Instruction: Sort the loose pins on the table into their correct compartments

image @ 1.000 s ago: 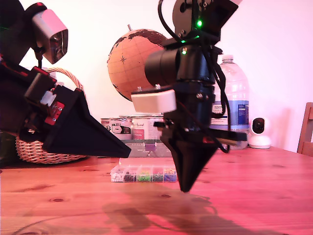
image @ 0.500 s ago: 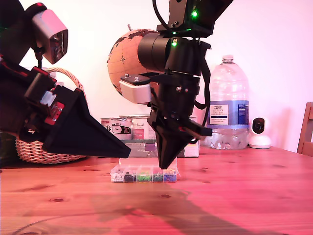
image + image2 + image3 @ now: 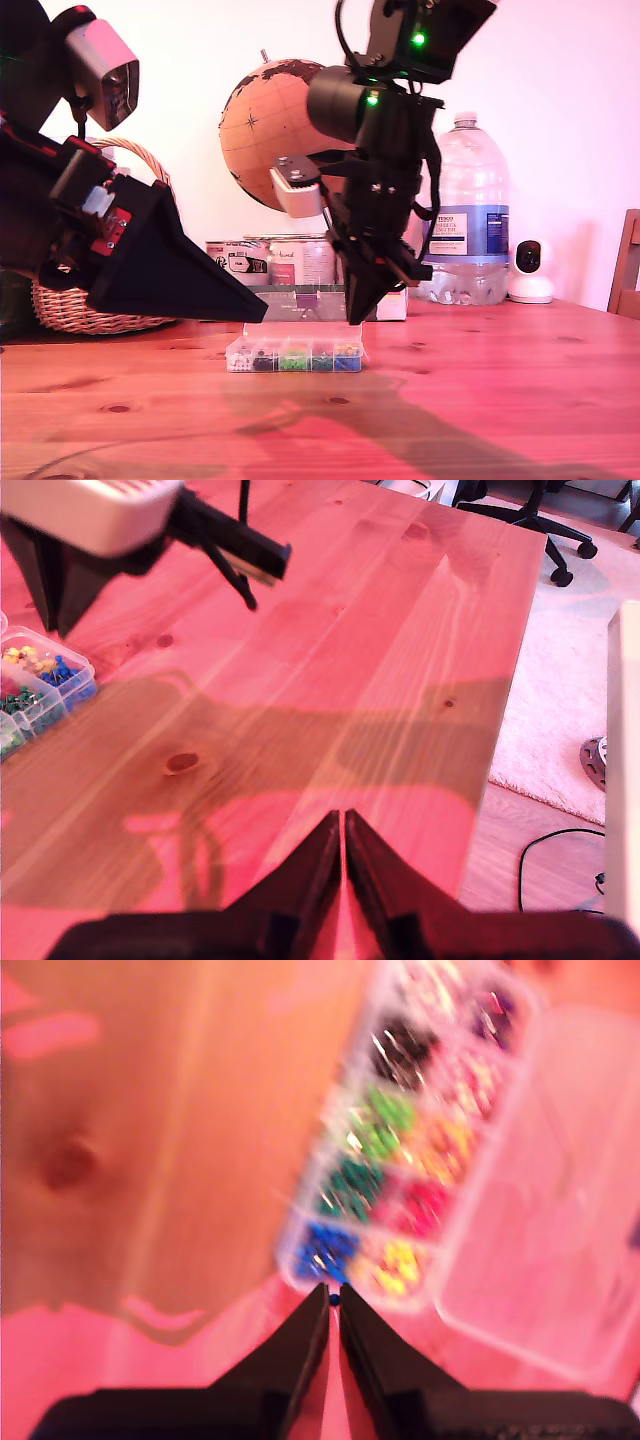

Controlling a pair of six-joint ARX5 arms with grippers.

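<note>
The small clear box of compartments (image 3: 295,356) sits mid-table, its lid open; the second wrist view shows it blurred (image 3: 410,1150) with green, yellow, blue, red and black sections. My second gripper (image 3: 354,318) hangs point-down just above the box's end on the exterior view's right. Its jaws are closed, with a tiny blue pin (image 3: 333,1300) at the tips over the blue and yellow sections. My first gripper (image 3: 262,312) is shut and empty (image 3: 343,820), hovering above the table (image 3: 480,400) near the box's other end. No other loose pins show.
Behind the box stand a tray of tin cans (image 3: 290,265), a globe (image 3: 265,125), a wicker basket (image 3: 90,305), a water bottle (image 3: 468,215) and a small white camera (image 3: 528,270). In the first wrist view the table's edge (image 3: 500,740) drops to carpet and floor.
My second gripper rose from the tabletop beside the box, swung over the box, and now hangs a little higher above its end. My first gripper has not moved.
</note>
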